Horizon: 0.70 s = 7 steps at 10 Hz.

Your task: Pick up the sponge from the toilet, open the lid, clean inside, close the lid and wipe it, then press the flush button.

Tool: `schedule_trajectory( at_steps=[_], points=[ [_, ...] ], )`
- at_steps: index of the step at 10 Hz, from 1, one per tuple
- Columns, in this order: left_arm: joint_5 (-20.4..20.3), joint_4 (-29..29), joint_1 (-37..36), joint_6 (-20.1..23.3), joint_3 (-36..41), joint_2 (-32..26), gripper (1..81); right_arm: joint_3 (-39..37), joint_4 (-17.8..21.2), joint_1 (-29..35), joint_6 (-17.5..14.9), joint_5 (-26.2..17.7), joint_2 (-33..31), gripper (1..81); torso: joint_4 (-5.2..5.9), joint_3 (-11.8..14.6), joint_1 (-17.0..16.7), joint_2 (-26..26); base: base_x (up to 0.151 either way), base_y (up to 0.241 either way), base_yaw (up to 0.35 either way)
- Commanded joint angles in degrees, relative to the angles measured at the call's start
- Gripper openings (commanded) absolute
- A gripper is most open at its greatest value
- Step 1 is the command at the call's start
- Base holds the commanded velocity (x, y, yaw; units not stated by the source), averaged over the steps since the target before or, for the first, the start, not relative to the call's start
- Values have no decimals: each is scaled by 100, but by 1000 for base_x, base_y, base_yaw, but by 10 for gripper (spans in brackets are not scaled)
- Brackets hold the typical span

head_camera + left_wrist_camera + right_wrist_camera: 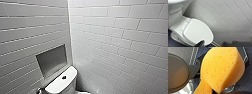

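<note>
Right claw (214,92) is pinching the sponge (221,68). The orange-yellow foam has a narrow waist lower down, toward the bottom left, and the rest bulges out wide in front of the right wrist camera. It's full of little pores, with rounded edges. Beside it there's a smooth grey rounded shape (177,72), and I honestly can't tell what that is. Behind the sponge is dark tiled floor (246,80).

From the left wrist camera, the toilet (175,34) sits against a white tiled wall (226,16) with the lid (198,32) down flat, glossy and white. A dark tip of the left claw (200,43) pokes in just over the lid's front edge. I can't tell if that claw is spread or pressed together.

The head camera is looking into the corner of the room. The tank top (56,86) is down low, with the flush button (64,77) dark and round in the middle of it. A recessed niche (52,60) sits in the wall just above the tank.
</note>
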Motion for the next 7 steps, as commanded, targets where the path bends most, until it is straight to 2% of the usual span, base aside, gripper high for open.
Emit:
schedule_trajectory(
  at_steps=[1, 4, 5, 6, 7],
  points=[
    [576, -160, -1490, -626, 566, -450, 811, 151, 19, 196, -15, -365, -131, 10, 0, -277, 0, 0, 0, 0, 0],
    [796, -187, -2431, -1250, 549, -442, 811, 133, 19, 196, -15, -365, -96, 10, 0, -606, 6, 4, 0, 0, 0],
    [1042, -178, -2756, -1461, 531, -406, 811, 141, 19, 196, -15, -365, -96, 10, 0, -940, 6, 6, 0, 0, 0],
    [1218, -178, -3046, -1628, 479, -371, 811, 133, 19, 196, -6, -365, -87, 10, 0, -816, 9, 9, 0, 0, 0],
    [1332, -187, -3301, -1787, 409, -336, 811, 133, 19, 205, -6, -365, -87, 10, 0, -909, 11, 11, 0, 0, 0]
  ],
)
